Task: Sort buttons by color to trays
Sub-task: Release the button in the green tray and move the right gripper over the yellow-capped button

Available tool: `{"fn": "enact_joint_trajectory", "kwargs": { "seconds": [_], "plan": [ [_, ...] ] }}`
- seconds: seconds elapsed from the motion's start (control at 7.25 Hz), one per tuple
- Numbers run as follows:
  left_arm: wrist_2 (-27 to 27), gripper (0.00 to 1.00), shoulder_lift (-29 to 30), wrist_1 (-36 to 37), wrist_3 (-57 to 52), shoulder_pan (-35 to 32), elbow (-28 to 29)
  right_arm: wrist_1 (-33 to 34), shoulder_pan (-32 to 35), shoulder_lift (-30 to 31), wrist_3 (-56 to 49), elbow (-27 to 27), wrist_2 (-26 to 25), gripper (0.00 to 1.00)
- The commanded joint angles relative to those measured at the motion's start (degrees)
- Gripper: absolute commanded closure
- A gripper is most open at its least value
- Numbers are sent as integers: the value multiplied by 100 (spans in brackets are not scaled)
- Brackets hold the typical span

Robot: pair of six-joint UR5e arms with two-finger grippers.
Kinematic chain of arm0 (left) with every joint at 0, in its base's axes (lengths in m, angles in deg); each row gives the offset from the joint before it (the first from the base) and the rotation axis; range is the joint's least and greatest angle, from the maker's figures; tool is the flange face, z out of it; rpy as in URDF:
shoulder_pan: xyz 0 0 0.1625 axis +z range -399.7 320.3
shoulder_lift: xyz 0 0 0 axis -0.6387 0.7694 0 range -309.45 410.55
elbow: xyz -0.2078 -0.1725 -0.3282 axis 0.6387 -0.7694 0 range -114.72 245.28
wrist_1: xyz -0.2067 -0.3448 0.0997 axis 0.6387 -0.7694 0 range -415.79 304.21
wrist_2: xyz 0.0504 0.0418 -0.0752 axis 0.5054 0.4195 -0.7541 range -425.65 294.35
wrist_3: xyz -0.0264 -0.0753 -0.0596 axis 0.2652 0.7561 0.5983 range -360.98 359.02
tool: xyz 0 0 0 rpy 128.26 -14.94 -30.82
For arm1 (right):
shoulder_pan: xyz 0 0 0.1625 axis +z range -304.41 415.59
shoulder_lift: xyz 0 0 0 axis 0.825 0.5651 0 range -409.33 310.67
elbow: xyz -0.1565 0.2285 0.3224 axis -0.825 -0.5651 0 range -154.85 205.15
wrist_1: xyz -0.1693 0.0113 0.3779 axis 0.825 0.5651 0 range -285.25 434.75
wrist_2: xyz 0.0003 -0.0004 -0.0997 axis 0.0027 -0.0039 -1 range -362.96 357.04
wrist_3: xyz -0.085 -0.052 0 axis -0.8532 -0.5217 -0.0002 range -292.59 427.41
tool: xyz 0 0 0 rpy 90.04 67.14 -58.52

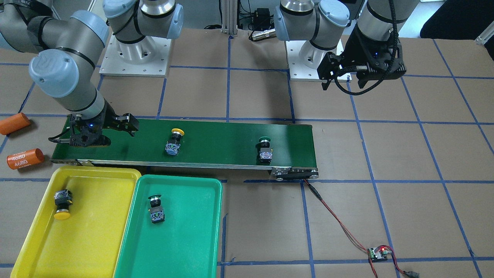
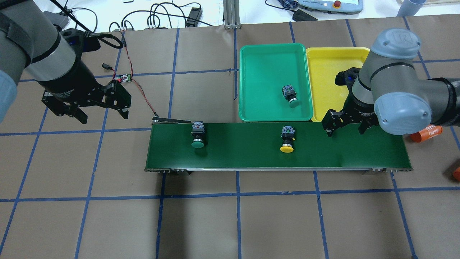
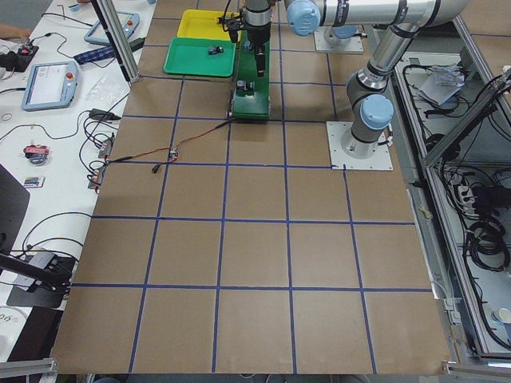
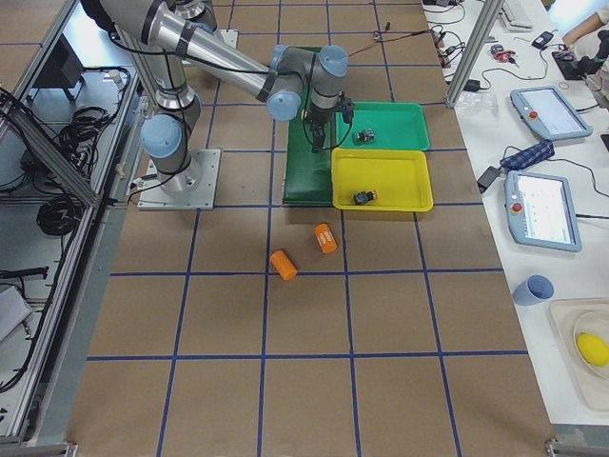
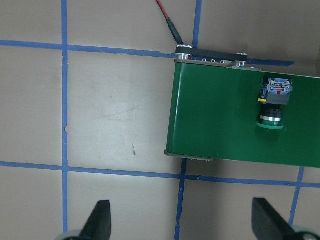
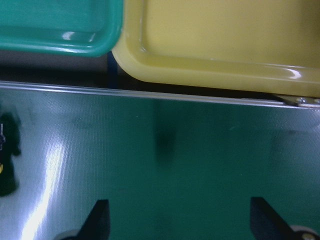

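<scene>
On the dark-green conveyor belt lie a yellow button near the middle and a green button toward the belt's left end. Another yellow button lies in the yellow tray. Another green button lies in the green tray. My right gripper is open and empty, low over the belt's right end beside the yellow tray's edge. My left gripper is open and empty, above the table left of the belt; the left wrist view shows the green button ahead.
Two orange cylinders, one marked 4680, lie on the table beyond the belt's right end. A small circuit board with red wire runs to the belt's left end. Brown table paper with blue tape lines surrounds everything.
</scene>
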Motion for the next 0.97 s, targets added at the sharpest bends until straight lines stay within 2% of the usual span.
{"fn": "enact_joint_trajectory", "kwargs": {
  "seconds": [0.0,0.41,0.55,0.83],
  "plan": [
    [4,0,-4,-6,0,0,1,41,-7,-23,54,13,-11,0],
    [-13,0,-13,11,79,0,1,41,2,3,318,-22,68,1],
    [-83,0,-13,20,88,-8,10,128,2,38,326,-4,95,5],
    [-83,0,-22,20,88,-9,19,410,20,-5,309,31,68,2]
  ]
}}
